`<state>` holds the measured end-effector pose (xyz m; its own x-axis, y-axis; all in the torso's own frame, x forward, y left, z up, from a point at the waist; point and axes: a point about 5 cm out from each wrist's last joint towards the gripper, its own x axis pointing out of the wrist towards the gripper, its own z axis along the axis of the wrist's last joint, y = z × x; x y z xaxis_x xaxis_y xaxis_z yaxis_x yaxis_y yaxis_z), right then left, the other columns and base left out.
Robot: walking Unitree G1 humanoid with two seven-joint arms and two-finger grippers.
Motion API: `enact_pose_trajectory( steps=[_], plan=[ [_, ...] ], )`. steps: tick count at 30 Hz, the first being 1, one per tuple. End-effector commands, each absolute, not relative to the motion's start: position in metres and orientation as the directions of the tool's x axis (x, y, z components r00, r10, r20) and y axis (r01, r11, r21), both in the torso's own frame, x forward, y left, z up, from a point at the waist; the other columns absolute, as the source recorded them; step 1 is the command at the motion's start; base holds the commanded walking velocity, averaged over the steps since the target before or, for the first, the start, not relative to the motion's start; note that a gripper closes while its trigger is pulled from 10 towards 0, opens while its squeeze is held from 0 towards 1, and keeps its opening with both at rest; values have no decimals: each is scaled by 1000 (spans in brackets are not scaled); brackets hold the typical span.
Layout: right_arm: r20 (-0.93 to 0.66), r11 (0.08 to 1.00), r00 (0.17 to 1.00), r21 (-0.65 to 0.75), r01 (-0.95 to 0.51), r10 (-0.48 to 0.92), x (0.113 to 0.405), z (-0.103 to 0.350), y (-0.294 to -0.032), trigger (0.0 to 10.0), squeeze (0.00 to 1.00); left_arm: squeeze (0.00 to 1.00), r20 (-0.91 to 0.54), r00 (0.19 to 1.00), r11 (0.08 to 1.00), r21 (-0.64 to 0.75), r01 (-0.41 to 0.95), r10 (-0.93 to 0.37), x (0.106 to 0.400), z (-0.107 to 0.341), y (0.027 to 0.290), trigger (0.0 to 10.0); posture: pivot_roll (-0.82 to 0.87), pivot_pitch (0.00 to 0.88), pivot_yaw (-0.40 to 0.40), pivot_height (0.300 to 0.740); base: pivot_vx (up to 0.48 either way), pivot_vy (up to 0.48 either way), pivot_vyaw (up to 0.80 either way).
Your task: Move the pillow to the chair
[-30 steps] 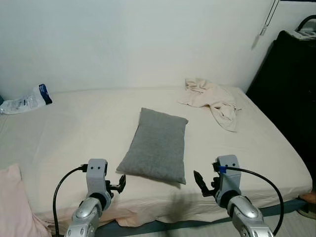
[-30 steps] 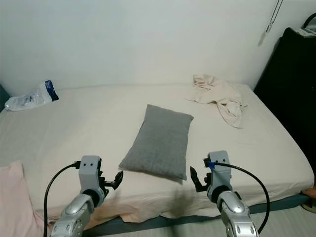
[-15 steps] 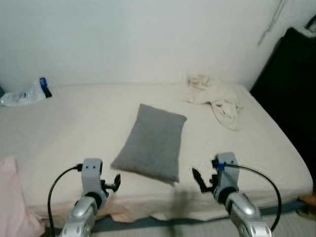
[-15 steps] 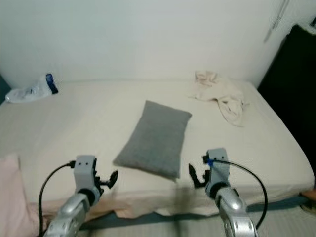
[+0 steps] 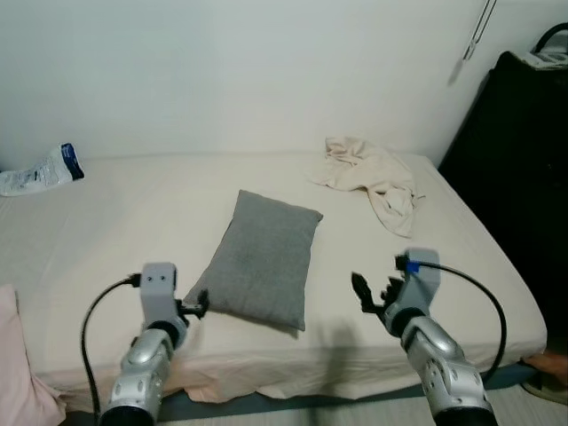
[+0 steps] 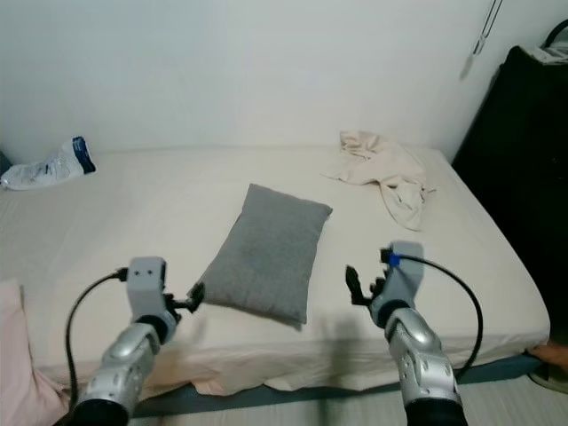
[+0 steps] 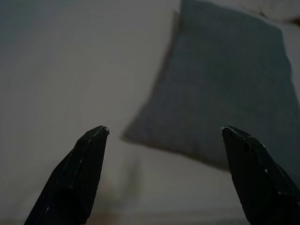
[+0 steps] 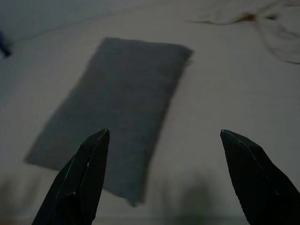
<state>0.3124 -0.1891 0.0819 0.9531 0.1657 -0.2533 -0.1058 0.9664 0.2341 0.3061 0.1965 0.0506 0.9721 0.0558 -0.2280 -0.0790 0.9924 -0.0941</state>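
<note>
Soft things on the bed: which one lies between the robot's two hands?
The grey pillow, flat near the bed's front edge, between left hand and right hand. The crumpled cream cloth lies by the wall; the pink fabric sits far left.

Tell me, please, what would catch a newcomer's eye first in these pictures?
The grey pillow lying aslant in the middle of the cream bed stands out first. The left end effector hovers open by its near left corner and the right end effector open off its right side, neither touching it. A crumpled beige cloth lies at the bed's far right.
</note>
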Motion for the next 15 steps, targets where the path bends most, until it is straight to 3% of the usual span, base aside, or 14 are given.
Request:
enact_pose_trajectory(
  steps=[1, 15],
  plan=[
    [-285, 961, 940, 252, -117, 189, 313, 73, -185, 10000, 0, 0, -234, 968, 989, -92, -112, 88, 305, 49, 205, 10000, -60, 44, -3, 740, 0, 0, 0],
    [-242, 947, 946, 290, -142, 216, 324, 79, -181, 10000, 0, 0, -222, 973, 992, -97, -82, 59, 309, 48, 198, 10000, -54, 31, 4, 726, 0, 0, 0]
  ],
)
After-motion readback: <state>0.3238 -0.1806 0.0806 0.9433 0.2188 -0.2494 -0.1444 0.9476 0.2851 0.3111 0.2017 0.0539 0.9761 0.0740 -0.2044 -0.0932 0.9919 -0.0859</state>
